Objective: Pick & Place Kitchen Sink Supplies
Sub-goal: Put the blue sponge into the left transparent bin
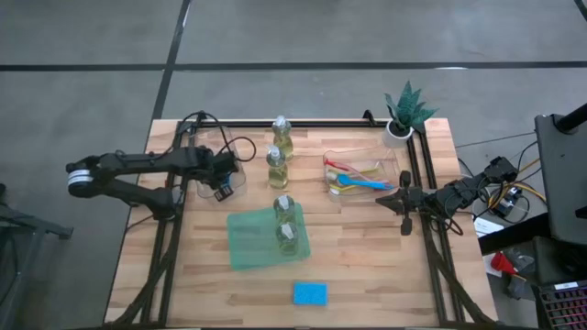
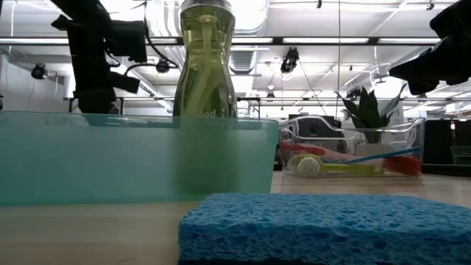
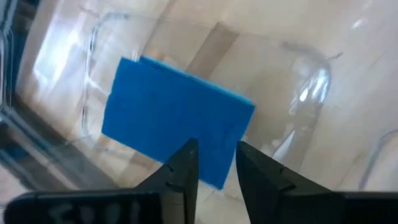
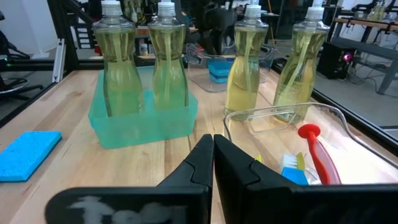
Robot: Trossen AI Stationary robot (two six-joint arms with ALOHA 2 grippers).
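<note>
Workshop floor and a slatted wooden table (image 1: 367, 266) frame the scene, with lab lights and benches behind. A blue sponge (image 3: 177, 124) sits tilted inside a clear bin (image 3: 298, 74) at the table's left-rear, directly under the left gripper (image 3: 216, 163), whose fingers stand slightly parted with a corner of the sponge showing in the gap; whether they touch it I cannot tell. The risk I see: if a finger snags the soft foam as the arm lifts, the sponge could be dragged up the wall or tipped out of the bin, and the light bin could shift with it.

The sponge is a flat, bright-blue rectangle with a paler edge, porous and squashy by the look of it. Another sponge (image 1: 309, 293) lies loose near the table's front edge. 2 bottles (image 1: 284, 227) of yellowish liquid stand in a teal tub (image 1: 243, 243), 2 more bottles (image 1: 278, 151) stand bare behind it. Brushes (image 1: 358, 181) lie in a second clear bin (image 1: 390, 160). The right gripper (image 1: 404, 199), clenched and empty, waits beside that bin.
</note>
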